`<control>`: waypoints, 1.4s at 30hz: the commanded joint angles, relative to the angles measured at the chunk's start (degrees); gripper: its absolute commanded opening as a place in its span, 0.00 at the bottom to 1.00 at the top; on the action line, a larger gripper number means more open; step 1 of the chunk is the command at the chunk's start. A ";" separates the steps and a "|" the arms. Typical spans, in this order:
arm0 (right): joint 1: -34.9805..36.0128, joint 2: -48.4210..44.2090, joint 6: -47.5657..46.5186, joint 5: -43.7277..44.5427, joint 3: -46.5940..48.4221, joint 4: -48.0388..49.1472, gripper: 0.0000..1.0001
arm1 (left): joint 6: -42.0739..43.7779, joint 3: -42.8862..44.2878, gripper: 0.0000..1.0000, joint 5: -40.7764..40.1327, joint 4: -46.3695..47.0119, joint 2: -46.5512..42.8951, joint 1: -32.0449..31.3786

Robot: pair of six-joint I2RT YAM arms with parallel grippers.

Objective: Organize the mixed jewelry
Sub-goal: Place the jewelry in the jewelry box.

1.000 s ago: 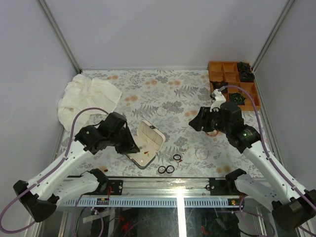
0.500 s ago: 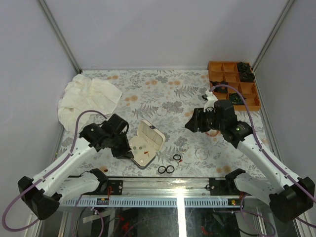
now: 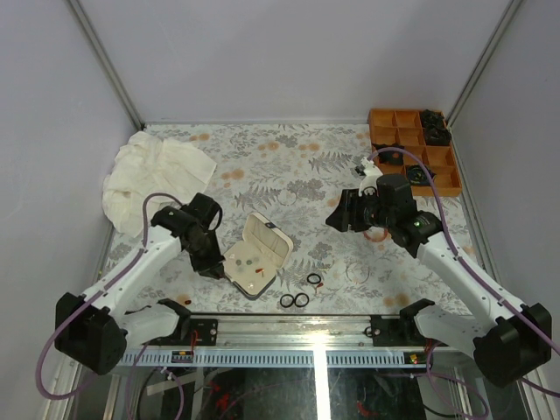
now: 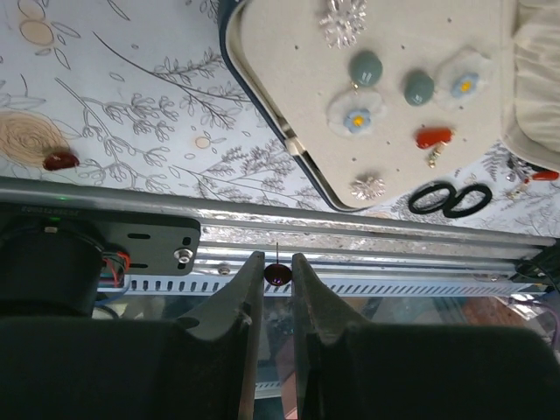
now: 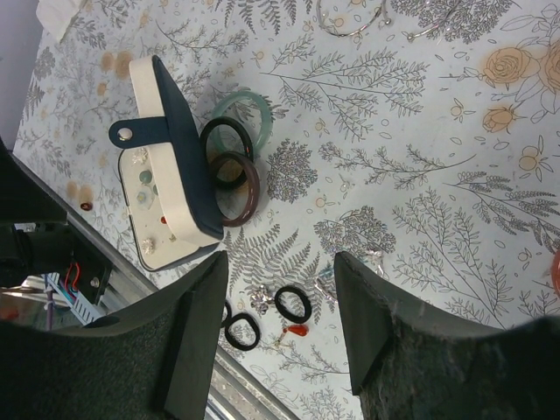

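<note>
The open case (image 3: 256,254) lies near the front, its cream lining (image 4: 376,87) holding several small earrings and a red bit (image 4: 434,136). My left gripper (image 3: 215,268) is just left of the case. In the left wrist view the left gripper (image 4: 276,262) is shut on a tiny dark red stud (image 4: 277,274). Black rings (image 3: 295,300) lie right of the case; they also show in the right wrist view (image 5: 292,304), beside a red drop (image 5: 297,331). My right gripper (image 3: 338,217) hangs above the table, and in its wrist view the right gripper (image 5: 282,262) is open and empty.
Green, black and brown bangles (image 5: 232,157) lie behind the case. Thin clear hoops (image 5: 350,19) lie further out. A red bit (image 4: 61,161) sits on the cloth left of the case. An orange divided tray (image 3: 411,149) stands back right, and a white cloth (image 3: 153,171) back left.
My left gripper has shifted slightly left at the case's left edge. My right gripper has shifted slightly left and back.
</note>
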 commanded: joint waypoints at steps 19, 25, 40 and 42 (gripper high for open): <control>-1.58 -4.87 -1.97 3.23 -0.86 1.68 0.60 | 9.04 -0.25 0.00 2.58 9.83 8.51 8.42; -0.66 -5.46 -2.22 4.63 -1.02 1.59 0.60 | 8.23 -2.23 0.00 -0.04 12.58 8.39 8.52; -0.66 -4.03 -2.14 4.88 -0.79 2.06 0.60 | 9.98 -2.56 0.00 -1.84 18.03 12.75 8.82; -0.73 -4.02 -2.13 4.87 -0.79 2.11 0.60 | 9.94 -2.76 0.00 -1.95 18.55 12.97 8.85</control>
